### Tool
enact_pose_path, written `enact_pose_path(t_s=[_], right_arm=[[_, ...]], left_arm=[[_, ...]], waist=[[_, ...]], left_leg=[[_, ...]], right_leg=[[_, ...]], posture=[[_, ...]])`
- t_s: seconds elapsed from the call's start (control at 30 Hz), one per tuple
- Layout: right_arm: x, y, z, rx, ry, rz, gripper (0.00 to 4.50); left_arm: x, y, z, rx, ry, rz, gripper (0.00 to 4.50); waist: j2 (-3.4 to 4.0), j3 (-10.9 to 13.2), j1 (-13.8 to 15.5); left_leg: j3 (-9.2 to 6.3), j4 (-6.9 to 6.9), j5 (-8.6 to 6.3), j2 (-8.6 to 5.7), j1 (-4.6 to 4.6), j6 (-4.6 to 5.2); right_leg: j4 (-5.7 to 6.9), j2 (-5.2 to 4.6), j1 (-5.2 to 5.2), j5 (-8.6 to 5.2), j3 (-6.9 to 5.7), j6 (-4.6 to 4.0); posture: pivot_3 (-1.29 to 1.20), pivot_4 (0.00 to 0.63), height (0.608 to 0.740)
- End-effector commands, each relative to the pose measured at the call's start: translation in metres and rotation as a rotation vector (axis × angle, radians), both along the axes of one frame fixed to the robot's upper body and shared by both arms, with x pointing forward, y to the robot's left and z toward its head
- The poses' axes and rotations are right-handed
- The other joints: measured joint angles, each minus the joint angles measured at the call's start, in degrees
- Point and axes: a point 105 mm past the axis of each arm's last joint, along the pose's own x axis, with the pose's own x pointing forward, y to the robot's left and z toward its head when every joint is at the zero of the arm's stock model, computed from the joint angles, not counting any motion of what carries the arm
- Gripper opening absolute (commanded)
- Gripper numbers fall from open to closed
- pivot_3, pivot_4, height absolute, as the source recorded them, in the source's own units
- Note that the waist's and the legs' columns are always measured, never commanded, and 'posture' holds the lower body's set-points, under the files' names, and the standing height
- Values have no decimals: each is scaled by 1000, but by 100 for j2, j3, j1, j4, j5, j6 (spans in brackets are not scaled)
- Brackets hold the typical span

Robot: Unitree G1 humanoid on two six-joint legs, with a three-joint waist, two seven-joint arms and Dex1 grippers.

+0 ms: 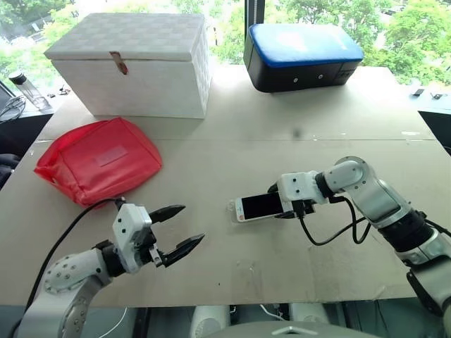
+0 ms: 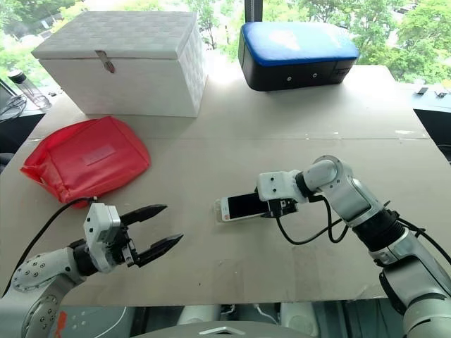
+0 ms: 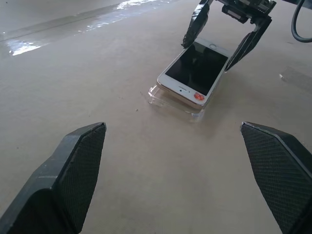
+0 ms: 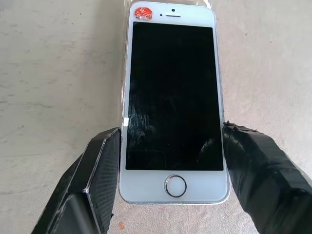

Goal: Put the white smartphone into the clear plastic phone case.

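Note:
The white smartphone [image 1: 259,206] lies screen up near the table's middle, its round home button toward my right gripper [image 1: 285,204]. That gripper is shut on the phone's two long edges at the home-button end [image 4: 174,186]. The phone's far end, marked with a red sticker [image 3: 198,96], rests on the clear plastic phone case [image 3: 161,97]. The case lies flat under the phone and sticks out a little past that end. My left gripper [image 1: 192,224] hovers open to the left of the phone, pointing at it, with nothing between its fingers [image 3: 73,170].
A white lidded box [image 1: 134,63] and a blue-topped black case [image 1: 303,56] stand at the back. A red pouch [image 1: 99,158] lies at the left, and a bottle [image 1: 28,88] at the far left. A black cable [image 1: 331,236] loops below my right wrist.

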Motion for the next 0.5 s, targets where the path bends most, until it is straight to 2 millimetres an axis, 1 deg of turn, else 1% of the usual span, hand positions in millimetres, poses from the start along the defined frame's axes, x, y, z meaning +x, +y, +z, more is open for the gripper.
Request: enact_pose_path(t_s=[0.03, 0.07, 0.13, 0.2, 0.27, 0.33, 0.37, 0.43, 0.47, 0.5], right_arm=[[-2, -1, 5, 8, -4, 15, 2752], [-4, 0, 8, 24, 23, 16, 2752], [-4, 2, 17, 44, 31, 20, 3822], [-2, 2, 21, 40, 14, 20, 4486], [2, 0, 26, 43, -1, 2, 4486], [2, -3, 34, 56, 11, -9, 4486], [2, -5, 39, 67, 18, -13, 4486], [-4, -2, 56, 153, 85, -23, 4486], [-7, 1, 64, 202, 124, -22, 4104], [-12, 4, 69, 240, 167, -17, 3970]], left_arm=[[-1, 0, 3, 0, -24, -7, 4500], [-1, 0, 3, -1, -23, -7, 4500], [-1, 0, 3, -4, -19, -9, 4500], [-1, 0, 2, -6, -17, -9, 4500], [-1, 0, 2, -7, -17, -9, 4500], [-2, 0, 1, -8, -17, -8, 4500], [-2, 1, 1, -8, -17, -7, 4500], [-2, 2, 1, -9, -18, -3, 4500], [-2, 2, 0, -10, -18, -2, 4500], [-2, 1, 0, -11, -18, -2, 4500]], waist=[[0, 0, 0], [0, 0, 0], [0, 0, 1], [3, 3, 2], [3, 4, 2], [4, 4, 3], [3, 5, 3], [3, 6, 11], [3, 7, 14], [3, 14, 13]], left_leg=[[0, 0, 0, 0, 0, 0], [0, 0, 0, 0, 0, 0], [0, 0, 0, 0, -1, 0], [0, 0, 0, 0, -1, 0], [0, 0, 0, 0, -1, 0], [0, 0, 0, 0, -1, 0], [0, 0, 0, 0, -1, 0], [-1, 0, 0, 0, -2, 0], [-1, 0, 0, -1, -2, 0], [-1, 0, 0, -1, -2, 0]], right_leg=[[0, 0, 0, 0, 0, 0], [0, 0, 0, 0, 0, 0], [0, -1, 0, 0, 0, 0], [0, -2, 0, 0, 0, 0], [0, -3, 0, 0, -1, 0], [0, -3, -1, 0, -1, 0], [0, -3, -1, 0, -1, 0], [0, -4, -1, 0, -1, 0], [0, -4, -1, 0, -1, 0], [0, -5, -1, 0, -2, -1]], posture=[[0, 150, 734], [0, 150, 734], [0, 150, 734], [0, 150, 734], [0, 150, 734], [0, 150, 734], [0, 150, 734], [0, 150, 734], [0, 150, 734], [0, 150, 734]])
